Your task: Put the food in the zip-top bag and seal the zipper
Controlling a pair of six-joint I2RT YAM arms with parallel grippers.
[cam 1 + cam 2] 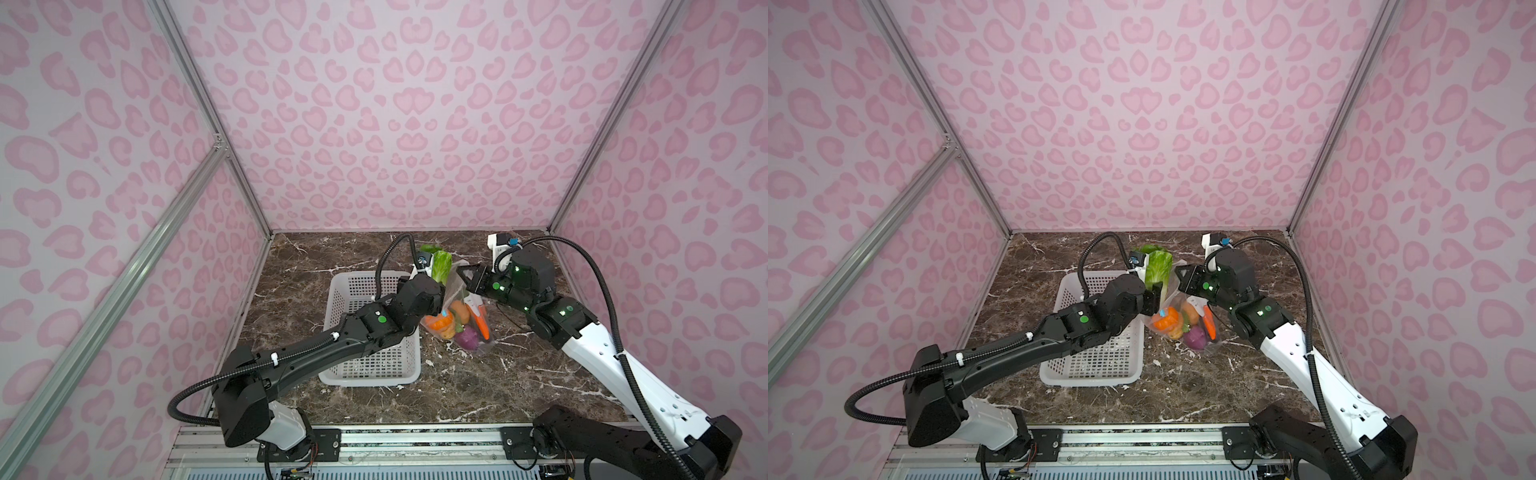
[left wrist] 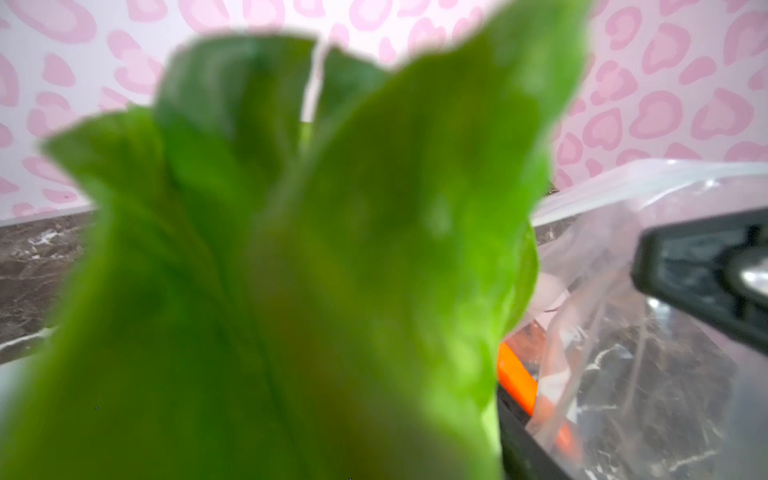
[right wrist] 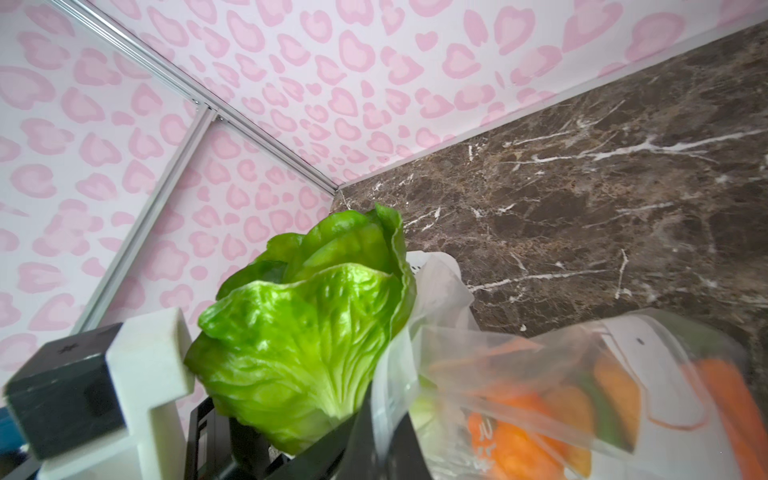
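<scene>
My left gripper [image 1: 1155, 300] is opening at the white base of the green lettuce head [image 1: 441, 266] [image 1: 1158, 266], letting go of it in the air over the bag's mouth. In the left wrist view the lettuce [image 2: 332, 249] fills the frame and hides the jaws. My right gripper [image 1: 462, 275] [image 3: 390, 436] is shut on the raised mouth edge of the clear zip-top bag [image 1: 457, 324] [image 3: 519, 395]. Inside the bag lie orange rounds [image 1: 441, 324], a carrot [image 1: 481, 324] and a purple onion [image 1: 467, 337]. A small blue slider tab [image 1: 1162, 311] of the zipper shows by the left fingers.
A white perforated basket [image 1: 370, 380] [image 1: 1090, 380] stands left of the bag, partly under my left arm. The brown marble table [image 1: 478, 386] is walled in by pink patterned panels at the back and both sides.
</scene>
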